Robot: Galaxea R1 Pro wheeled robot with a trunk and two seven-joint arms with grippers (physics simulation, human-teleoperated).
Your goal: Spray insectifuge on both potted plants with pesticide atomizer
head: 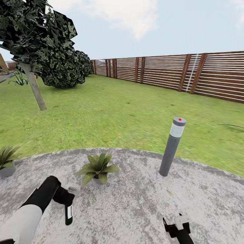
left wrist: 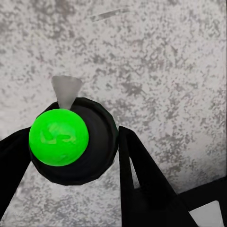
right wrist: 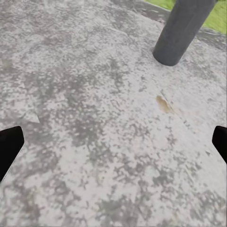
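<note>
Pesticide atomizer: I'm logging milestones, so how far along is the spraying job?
Pickup looks done: the left tool is shut on the pesticide atomizer, held above the stone patio. In hand: it hangs just short of the nearer potted plant, with a pale grey spray cone visible at its nozzle. Left: covering that plant and the second potted plant at the patio's left edge. The right tool is open.

Bright, flat, nearly shadowless daylight; soft render blur, wide-angle edge distortion.
</note>
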